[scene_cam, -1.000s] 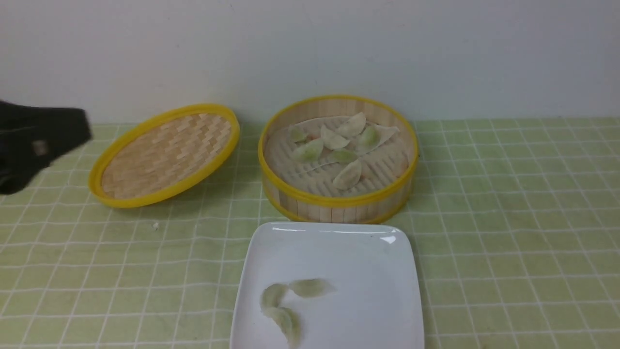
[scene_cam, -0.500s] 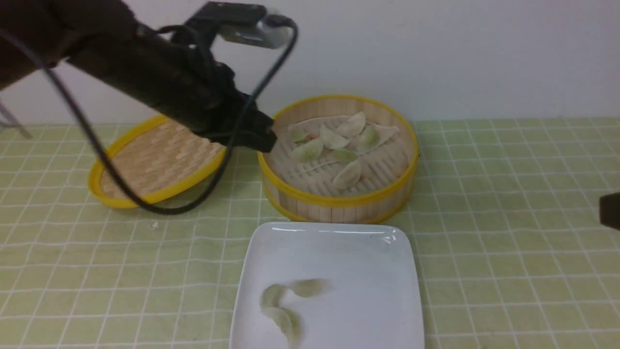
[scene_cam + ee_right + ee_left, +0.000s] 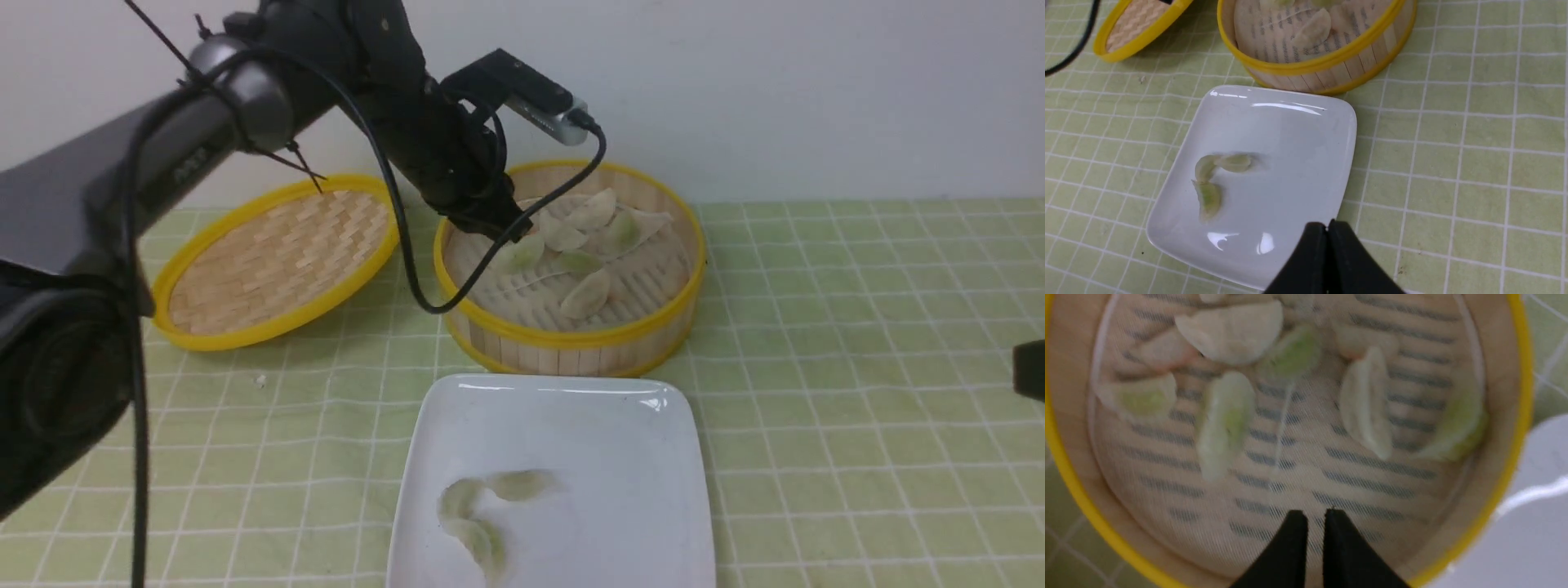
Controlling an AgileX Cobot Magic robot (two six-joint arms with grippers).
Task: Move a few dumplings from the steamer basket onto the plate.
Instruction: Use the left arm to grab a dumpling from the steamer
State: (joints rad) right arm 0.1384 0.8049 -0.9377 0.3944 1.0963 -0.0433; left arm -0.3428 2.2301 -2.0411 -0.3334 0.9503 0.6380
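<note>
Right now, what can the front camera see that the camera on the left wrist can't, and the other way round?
Only the front view shows the left arm reaching over the steamer basket, the woven lid beside it, and most of the plate with three served dumplings. Only the left wrist view shows the left gripper up close: its black fingertips slightly apart, empty, above the basket's slatted floor. Both show the basket, the unserved dumplings inside it and at least a corner of the plate.
</note>
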